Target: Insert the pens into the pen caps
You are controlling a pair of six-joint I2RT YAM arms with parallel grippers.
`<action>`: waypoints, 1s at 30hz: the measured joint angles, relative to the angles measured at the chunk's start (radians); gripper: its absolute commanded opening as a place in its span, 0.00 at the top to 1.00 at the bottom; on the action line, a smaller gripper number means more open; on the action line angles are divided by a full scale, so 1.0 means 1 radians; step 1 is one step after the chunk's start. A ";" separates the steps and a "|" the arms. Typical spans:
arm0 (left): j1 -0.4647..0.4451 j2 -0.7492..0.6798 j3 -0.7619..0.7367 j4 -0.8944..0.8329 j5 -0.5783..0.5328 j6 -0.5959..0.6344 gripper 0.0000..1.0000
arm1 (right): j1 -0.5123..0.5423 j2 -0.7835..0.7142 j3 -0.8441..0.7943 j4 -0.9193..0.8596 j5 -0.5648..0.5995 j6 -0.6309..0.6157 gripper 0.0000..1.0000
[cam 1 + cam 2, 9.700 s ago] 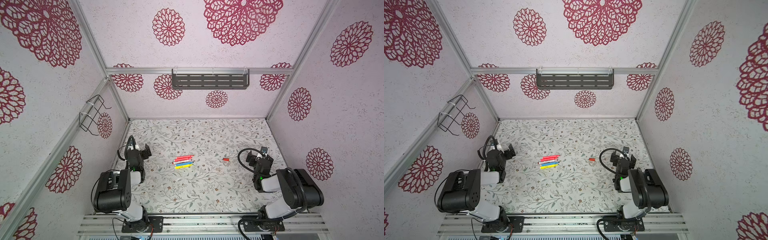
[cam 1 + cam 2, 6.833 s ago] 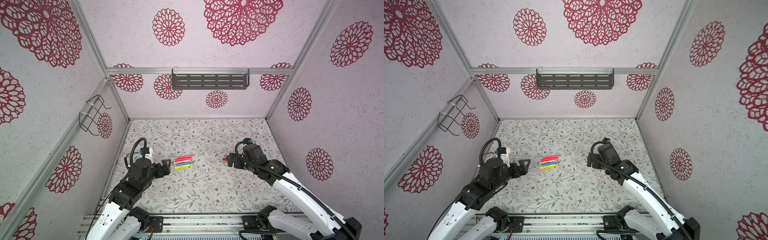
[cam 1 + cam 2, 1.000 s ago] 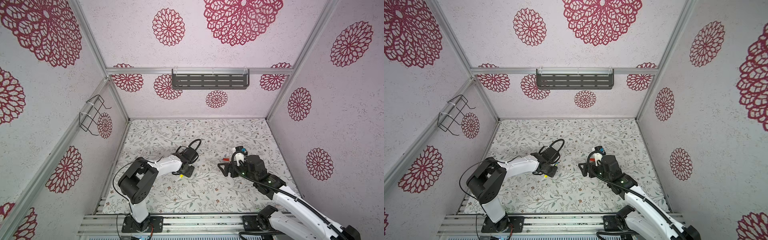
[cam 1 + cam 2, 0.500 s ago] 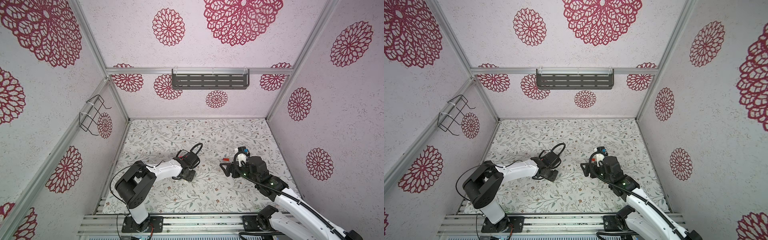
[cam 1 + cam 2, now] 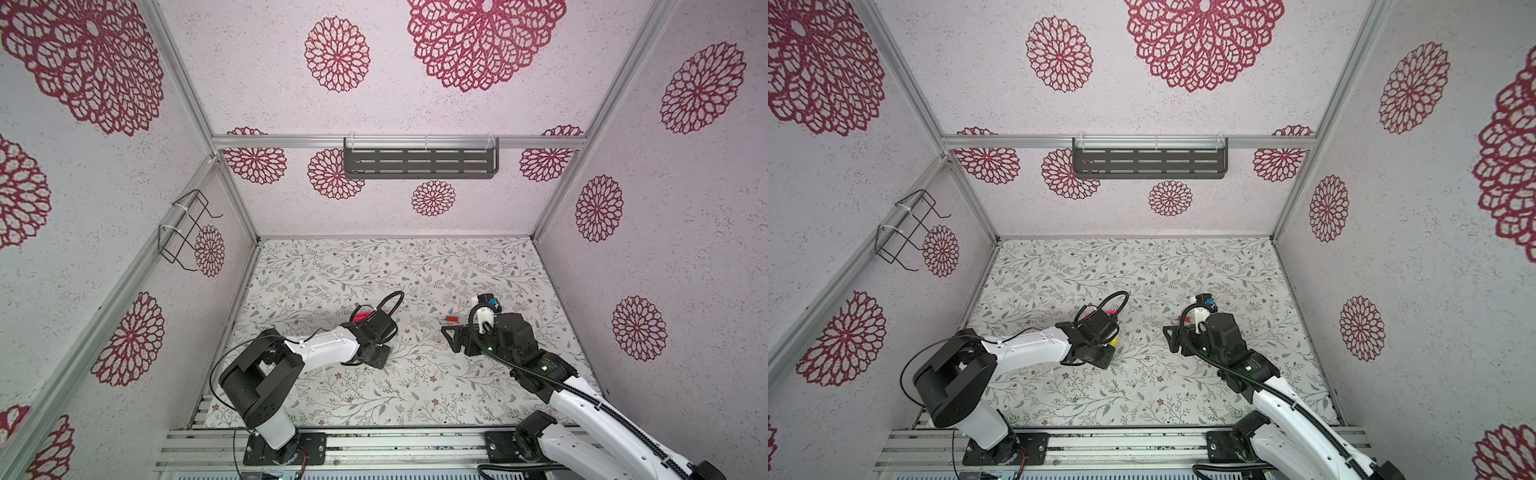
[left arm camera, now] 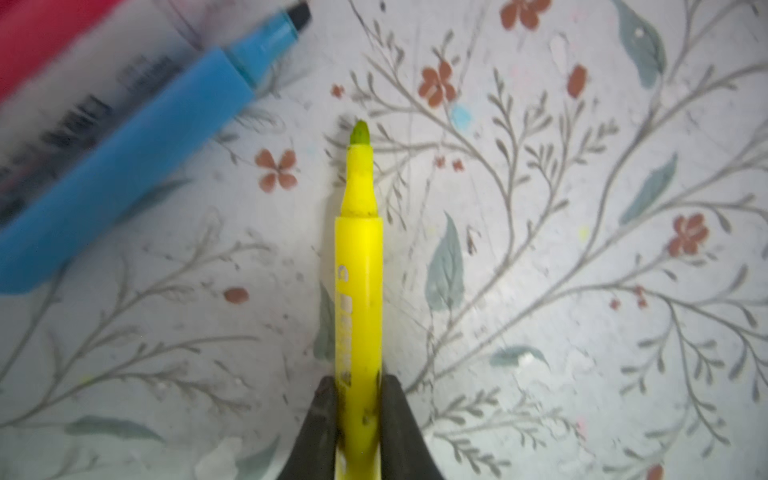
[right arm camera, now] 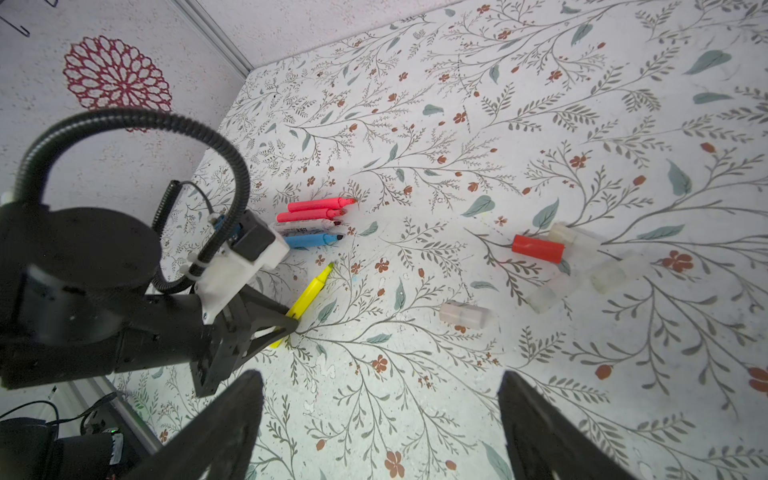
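A dark slotted shelf [image 5: 419, 164] is fixed at the upper centre of both top views and a wire rack [image 5: 183, 232] at the left. What is inside them cannot be told from this angle. The other hollow things are the red cap [image 7: 537, 248] and four clear caps [image 7: 461, 312]; no pen is seated in any of them yet. They are scattered close together on the table [image 5: 374, 266], right of the centre in a top view.

The left claw [image 6: 358, 382] is pressed together on the yellow pen [image 6: 359, 270]. The barrel is pinched near its back end between the two dark fingers [image 6: 320, 424], with the tip pointed away from the claw. Whether the pen is lifted off the surface cannot be told. The right claw [image 7: 381, 374] is spread wide and nothing is held in it; it is seen near the red cap.

The blue pen [image 7: 311, 240], the white pen [image 7: 303, 227] and two red pens [image 7: 320, 204] are laid side by side, just beside the yellow pen. They are left of the centre, mostly hidden by the left arm [image 5: 324, 347] in the top views.

The table is closed by walls [image 5: 374, 216] at three sides and by a metal rail [image 5: 374, 436] at the lower edge. Wide bare surface is seen toward the back, along the rail and between the two claws.
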 measured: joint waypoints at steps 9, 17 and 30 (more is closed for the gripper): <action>-0.040 -0.267 -0.196 0.301 0.156 -0.089 0.89 | 0.004 0.124 -0.146 0.255 -0.209 0.101 0.24; -0.063 -0.301 -0.208 0.414 0.182 -0.118 0.89 | 0.032 0.249 -0.156 0.480 -0.290 0.185 0.31; -0.123 -0.304 -0.209 0.483 0.170 -0.146 0.89 | 0.071 0.415 -0.121 0.661 -0.315 0.259 0.38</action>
